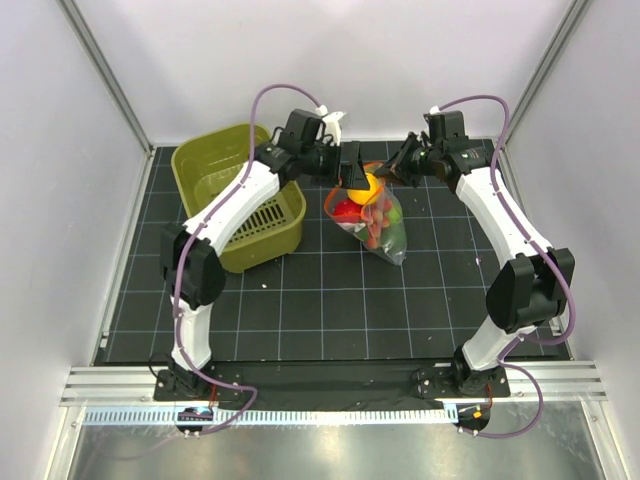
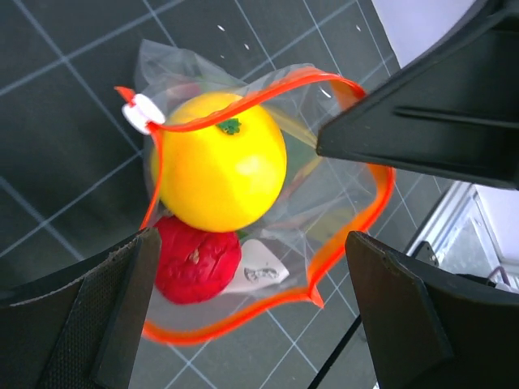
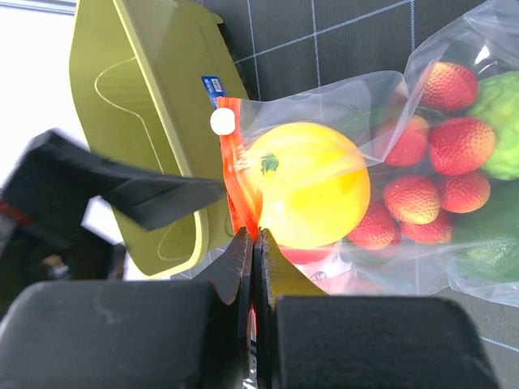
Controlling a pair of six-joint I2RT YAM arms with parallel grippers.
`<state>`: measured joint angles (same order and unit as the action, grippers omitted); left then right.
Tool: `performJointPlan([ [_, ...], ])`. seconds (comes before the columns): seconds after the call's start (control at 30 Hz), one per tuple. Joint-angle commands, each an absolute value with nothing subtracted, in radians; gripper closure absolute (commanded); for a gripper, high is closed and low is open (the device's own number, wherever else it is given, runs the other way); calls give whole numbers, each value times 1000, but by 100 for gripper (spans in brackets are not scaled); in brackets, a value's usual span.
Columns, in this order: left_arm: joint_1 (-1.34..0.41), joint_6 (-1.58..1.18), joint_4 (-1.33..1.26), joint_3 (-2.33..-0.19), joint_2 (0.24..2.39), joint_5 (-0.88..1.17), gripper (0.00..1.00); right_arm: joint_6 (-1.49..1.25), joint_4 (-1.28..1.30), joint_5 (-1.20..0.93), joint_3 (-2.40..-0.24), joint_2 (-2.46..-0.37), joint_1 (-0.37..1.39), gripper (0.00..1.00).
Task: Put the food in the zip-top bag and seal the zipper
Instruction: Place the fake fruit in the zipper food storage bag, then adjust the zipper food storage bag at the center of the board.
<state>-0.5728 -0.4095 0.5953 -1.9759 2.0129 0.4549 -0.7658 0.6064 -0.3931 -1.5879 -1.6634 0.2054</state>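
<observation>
Left hand (image 2: 253, 267), wrist view: its 2 fingers (image 2: 89, 324) stand spread wide, 1 on each side of the mouth of the zip-top bag (image 1: 385, 235), and nothing is gripped between them. The zipper (image 2: 381, 194), a thin red-orange strip, runs round the mouth in an open, uneven loop; a small white slider (image 2: 142, 113) sits at 1 end of it. A yellow ball (image 2: 219, 162) with a small green mark on top fills the near part of the mouth, and the strip crosses over its upper edge. A red fruit (image 2: 195, 259) lies just beside the ball, touching it, under the clear plastic.

Right hand (image 3: 253, 239), wrist view: its 2 fingers are pressed together, pinching the zipper just beside the yellow ball. Farther down the bag, behind the ball, lie several red bumpy fruits (image 3: 438, 194) and green pieces (image 3: 495, 97), all inside the plastic.

Overhead view: the bag is held up over the black gridded table (image 1: 330, 300) with its mouth toward the far edge and its closed end toward the arms. The 2 hands meet at the mouth, the left from the left side, the right from the right side. An olive-green slotted basket (image 1: 240, 200) stands just beside the bag, on its left, under the left arm. Both arms arch from their bases at the near edge of the table.
</observation>
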Motion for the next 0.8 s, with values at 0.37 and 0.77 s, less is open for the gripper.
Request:
performJointPlan([
  [0.37, -522, -399, 795, -1918, 1930, 267, 13, -775, 543, -425, -1621, -1660, 198, 99],
  [0.77, -523, -374, 798, -2035, 2049, 403, 100, -753, 557, -390, -1614, -1644, 184, 99],
])
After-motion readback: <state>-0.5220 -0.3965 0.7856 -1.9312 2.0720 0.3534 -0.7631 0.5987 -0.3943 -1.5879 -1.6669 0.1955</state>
